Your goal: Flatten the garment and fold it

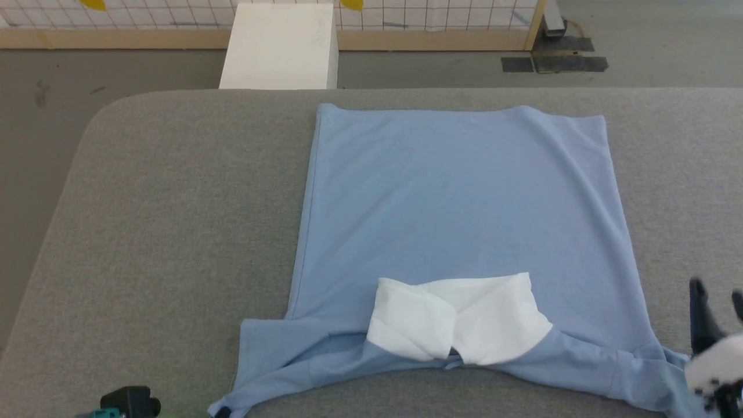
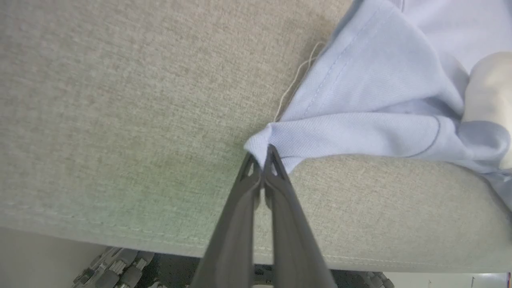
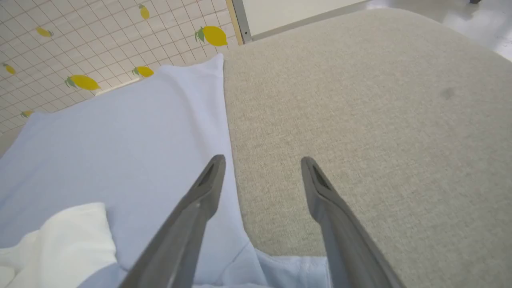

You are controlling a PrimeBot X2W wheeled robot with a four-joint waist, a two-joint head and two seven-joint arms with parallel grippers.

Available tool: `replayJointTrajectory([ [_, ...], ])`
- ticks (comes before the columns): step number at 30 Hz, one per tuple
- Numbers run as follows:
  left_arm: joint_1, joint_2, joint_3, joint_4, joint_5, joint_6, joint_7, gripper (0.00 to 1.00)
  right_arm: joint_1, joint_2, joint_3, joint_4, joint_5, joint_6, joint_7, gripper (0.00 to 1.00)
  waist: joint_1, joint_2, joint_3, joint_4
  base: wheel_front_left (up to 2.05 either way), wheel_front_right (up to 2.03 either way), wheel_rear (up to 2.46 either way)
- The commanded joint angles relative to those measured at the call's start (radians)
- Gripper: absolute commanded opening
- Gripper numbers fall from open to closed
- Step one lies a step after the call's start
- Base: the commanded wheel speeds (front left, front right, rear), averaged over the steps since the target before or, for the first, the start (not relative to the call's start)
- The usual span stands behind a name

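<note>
The garment (image 1: 458, 203), a light blue polo shirt, lies spread back-up on the grey table (image 1: 174, 232), its white collar (image 1: 458, 319) toward me and its hem at the far side. My left gripper (image 2: 265, 154) is shut on the tip of the shirt's left sleeve (image 2: 360, 136) at the table's near edge; in the head view that gripper (image 1: 220, 413) shows as dark tips at the sleeve corner. My right gripper (image 3: 262, 162) stands open above the shirt's right side edge, nothing between its fingers; it sits at the lower right in the head view (image 1: 715, 293).
A white box (image 1: 281, 46) stands on the floor beyond the table's far edge. Behind it runs a wooden-framed grid panel (image 1: 435, 20) with lemon prints. A dark part of my left arm (image 1: 130, 402) shows at the bottom left. Bare table lies left of the shirt.
</note>
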Motion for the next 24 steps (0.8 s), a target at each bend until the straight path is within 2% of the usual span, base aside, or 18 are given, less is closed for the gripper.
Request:
replayJointTrajectory([
  [1, -0.03, -0.003, -0.001, -0.003, 0.009, -0.006, -0.009, 0.0, -0.059, 0.0, 0.007, -0.006, -0.005, -0.001, -0.029, 1.0, 0.0001, -0.0001, 0.024, 0.015, 0.0, 0.0, 0.0],
  [5, -0.07, -0.01, -0.006, -0.01, 0.023, -0.013, -0.015, 0.0, -0.216, -0.029, 0.026, 0.045, -0.017, -0.001, -0.081, 1.0, 0.0001, -0.0001, 0.069, 0.033, 0.0, 0.0, 0.0],
  [10, -0.131, -0.018, -0.017, -0.02, 0.044, -0.028, -0.016, 0.0, -0.439, -0.093, 0.014, 0.201, 0.0, -0.001, -0.078, 1.0, 0.0001, -0.0001, 0.142, 0.074, 0.0, 0.0, 0.0],
  [17, -0.217, -0.052, -0.036, -0.023, 0.071, -0.055, -0.033, 0.0, -0.716, -0.206, -0.012, 0.421, -0.054, -0.001, 0.034, 1.0, 0.0001, -0.0001, 0.273, 0.16, 0.0, 0.0, 0.0],
  [24, -0.282, -0.078, -0.055, -0.041, 0.106, -0.074, -0.06, 0.0, -0.927, -0.264, -0.075, 0.54, -0.141, -0.001, 0.206, 1.0, 0.0001, -0.0001, 0.384, 0.233, 0.0, 0.0, 0.0],
])
